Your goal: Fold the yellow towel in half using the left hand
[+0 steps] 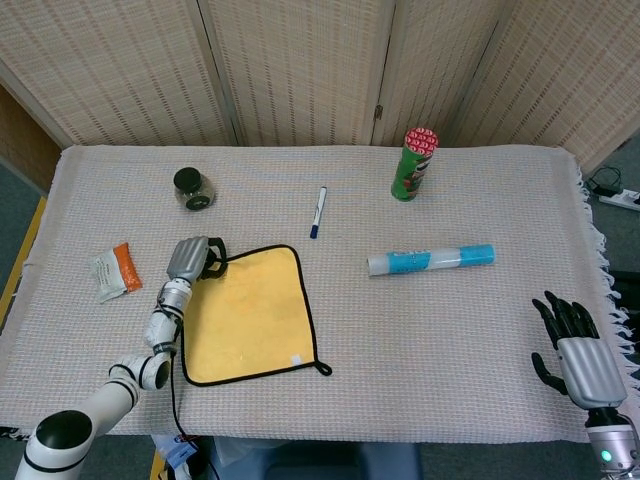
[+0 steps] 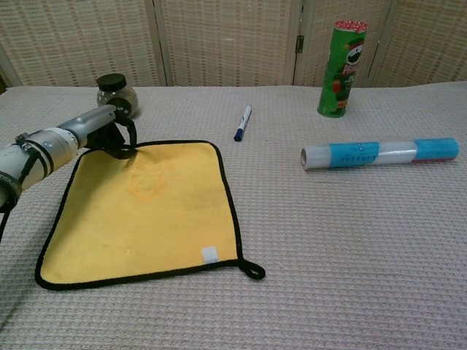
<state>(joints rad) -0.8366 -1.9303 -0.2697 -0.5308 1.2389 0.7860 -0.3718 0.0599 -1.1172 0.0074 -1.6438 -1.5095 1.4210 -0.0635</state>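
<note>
Woven rattan screens stand behind a table (image 1: 480, 330) covered in a pale, waffle-textured cloth with a fringe along its right edge. On its left half the yellow towel (image 1: 250, 315) lies mostly flat and unfolded, a square of soft cloth edged in black, with a small white tag and a black hanging loop at its near right corner.

The left hand (image 1: 189, 258) is lifting the towel's far edge near its left corner, its dark fingers (image 2: 120, 140) curled down onto the black hem.

Only the head view shows the right hand (image 1: 578, 352), at the table's near right edge, palm upright with fingers spread and holding nothing. It alone also shows a small orange and white packet (image 1: 115, 271) left of the towel.

The chest view gives the low angle: the towel's surface looks slightly rumpled near the middle.

Further back stand a round glass jar (image 1: 192, 189) with a black lid, a blue-capped white marker (image 1: 317, 212), a tall green cylindrical chip can (image 1: 413, 164), and a clear roll with blue wrapping (image 1: 430, 260) lying on its side.
</note>
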